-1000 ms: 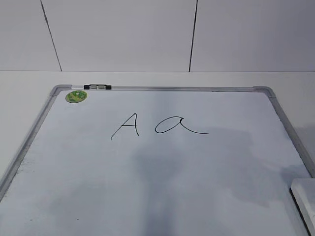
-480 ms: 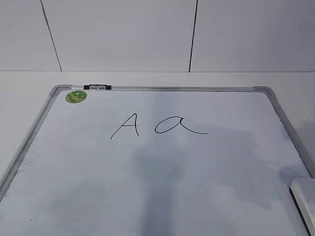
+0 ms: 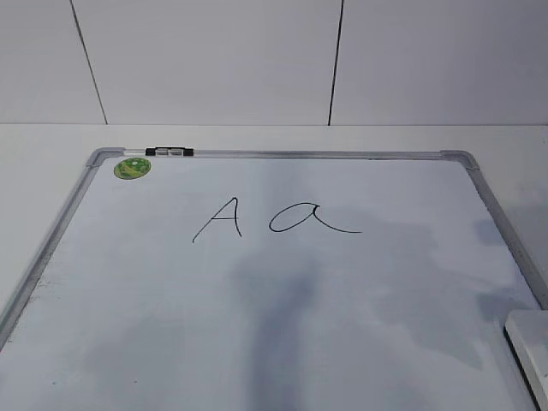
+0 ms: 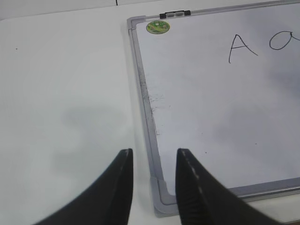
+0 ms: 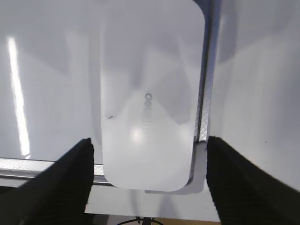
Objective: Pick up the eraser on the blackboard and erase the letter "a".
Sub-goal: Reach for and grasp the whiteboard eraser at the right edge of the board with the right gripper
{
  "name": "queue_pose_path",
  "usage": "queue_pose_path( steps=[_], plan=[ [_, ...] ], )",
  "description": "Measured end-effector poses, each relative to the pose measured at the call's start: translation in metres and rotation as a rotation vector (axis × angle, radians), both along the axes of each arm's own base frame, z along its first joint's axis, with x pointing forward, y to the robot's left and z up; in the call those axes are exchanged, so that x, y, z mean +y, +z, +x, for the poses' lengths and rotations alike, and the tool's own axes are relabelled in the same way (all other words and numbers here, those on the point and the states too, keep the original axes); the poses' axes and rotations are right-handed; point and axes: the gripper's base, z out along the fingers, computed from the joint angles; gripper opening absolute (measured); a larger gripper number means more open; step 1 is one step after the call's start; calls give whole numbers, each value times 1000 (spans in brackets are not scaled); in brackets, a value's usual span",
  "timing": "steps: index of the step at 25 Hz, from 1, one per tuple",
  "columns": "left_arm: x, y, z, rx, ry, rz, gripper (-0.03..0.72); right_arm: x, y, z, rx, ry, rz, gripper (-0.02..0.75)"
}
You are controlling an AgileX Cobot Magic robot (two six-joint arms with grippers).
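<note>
The blackboard is a white board with a silver frame, lying flat. The cursive letter "a" is written near its top middle, right of a capital "A". The white eraser lies on the board's near right corner; a sliver of it shows in the exterior view. My right gripper is open, its fingers straddling the eraser's near end without touching it. My left gripper is open and empty above the board's near left corner. Neither gripper shows in the exterior view.
A green round sticker sits at the board's far left corner, beside a small black-and-white clip on the frame. A white tiled wall stands behind. White table lies left of the board.
The arm shadows on the board have shifted slightly toward the lower right. The board, letters and eraser have not moved.
</note>
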Motion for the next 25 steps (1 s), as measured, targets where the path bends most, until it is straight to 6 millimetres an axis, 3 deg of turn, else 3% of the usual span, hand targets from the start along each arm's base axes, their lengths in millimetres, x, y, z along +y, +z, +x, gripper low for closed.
queue_pose_path(
  steps=[25],
  plan=[
    [-1, 0, 0, 0, -10, -15, 235, 0, 0, 0, 5, -6, 2, 592]
  ],
)
